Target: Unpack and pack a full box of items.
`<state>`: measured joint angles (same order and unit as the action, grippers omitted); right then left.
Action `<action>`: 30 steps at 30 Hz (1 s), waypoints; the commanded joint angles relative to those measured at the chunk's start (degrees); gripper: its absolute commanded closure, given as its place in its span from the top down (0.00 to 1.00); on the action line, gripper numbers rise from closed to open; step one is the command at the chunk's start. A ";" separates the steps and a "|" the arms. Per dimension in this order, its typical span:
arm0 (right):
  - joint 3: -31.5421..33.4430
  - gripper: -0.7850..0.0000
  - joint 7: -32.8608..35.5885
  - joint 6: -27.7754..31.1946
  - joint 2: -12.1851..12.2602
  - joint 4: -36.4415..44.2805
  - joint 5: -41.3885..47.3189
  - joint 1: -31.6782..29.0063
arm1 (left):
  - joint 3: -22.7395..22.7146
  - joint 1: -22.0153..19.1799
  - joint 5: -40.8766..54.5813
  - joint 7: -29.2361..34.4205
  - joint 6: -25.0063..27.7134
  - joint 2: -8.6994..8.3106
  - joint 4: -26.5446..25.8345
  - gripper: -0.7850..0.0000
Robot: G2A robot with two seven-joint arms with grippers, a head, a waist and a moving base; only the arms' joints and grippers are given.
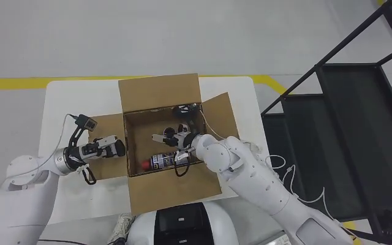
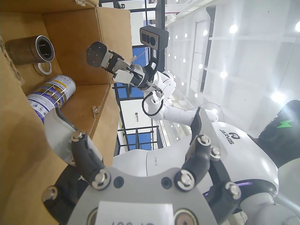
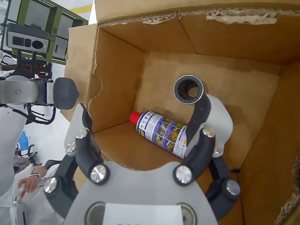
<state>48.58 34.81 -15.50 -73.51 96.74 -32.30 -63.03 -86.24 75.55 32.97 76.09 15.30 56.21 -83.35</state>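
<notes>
Cardboard box [image 1: 160, 92] sits flaps-open on the desk [image 1: 73, 101]. Spray can [image 3: 161, 133] lies on its side on the box floor, red cap toward the left wall, with the metal sleeve [image 3: 188, 89] near it, not touching. Right pincer [image 3: 143, 105] hangs inside the box above the can, released, holding nothing. Left pincer [image 2: 127, 122] is released too, outside over the left flap. Looks like the unpack stage, with these two items not yet out. Next: right pincer drops, straddles the can across its body, clenches, lifts clear of the walls. Can is round and may roll off-centre.
</notes>
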 commanded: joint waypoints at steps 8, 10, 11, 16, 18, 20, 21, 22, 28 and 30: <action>0.04 1.00 0.00 0.03 0.02 0.04 -0.01 -0.04 | -4.93 2.13 3.78 0.66 1.78 -0.67 -4.69 1.00; 0.04 1.00 0.00 0.03 0.02 0.04 -0.01 -0.04 | -7.27 3.42 4.76 -0.46 2.06 -0.89 -4.67 1.00; 0.04 1.00 0.00 0.03 0.02 0.04 -0.01 -0.04 | -8.32 4.11 5.52 -0.84 2.17 -0.98 -4.63 1.00; 0.04 1.00 0.00 0.03 0.02 0.04 -0.01 -0.04 | -12.07 6.61 11.07 -0.25 1.35 -1.22 -3.22 1.00; 0.04 1.00 0.00 0.03 0.02 0.04 -0.01 -0.04 | -12.63 6.80 14.16 2.28 0.52 -1.26 -2.48 1.00; 0.04 1.00 0.00 0.03 0.02 0.04 -0.01 -0.04 | -13.24 6.60 14.72 3.34 0.56 -1.35 -1.52 1.00; 0.04 1.00 0.00 0.03 0.02 0.04 -0.01 -0.04 | -13.24 6.60 14.72 3.34 0.56 -1.35 -1.52 1.00; 0.04 1.00 0.00 0.03 0.02 0.04 -0.01 -0.04 | -13.24 6.60 14.72 3.34 0.56 -1.35 -1.52 1.00; 0.04 1.00 0.00 0.03 0.02 0.04 -0.01 -0.04 | -13.24 6.60 14.72 3.34 0.56 -1.35 -1.52 1.00; 0.04 1.00 0.00 0.03 0.02 0.04 -0.01 -0.04 | -13.24 6.60 14.72 3.34 0.56 -1.35 -1.52 1.00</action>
<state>48.62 34.81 -15.47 -73.49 96.78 -32.31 -63.07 -99.48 82.15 47.69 79.43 15.87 54.86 -84.88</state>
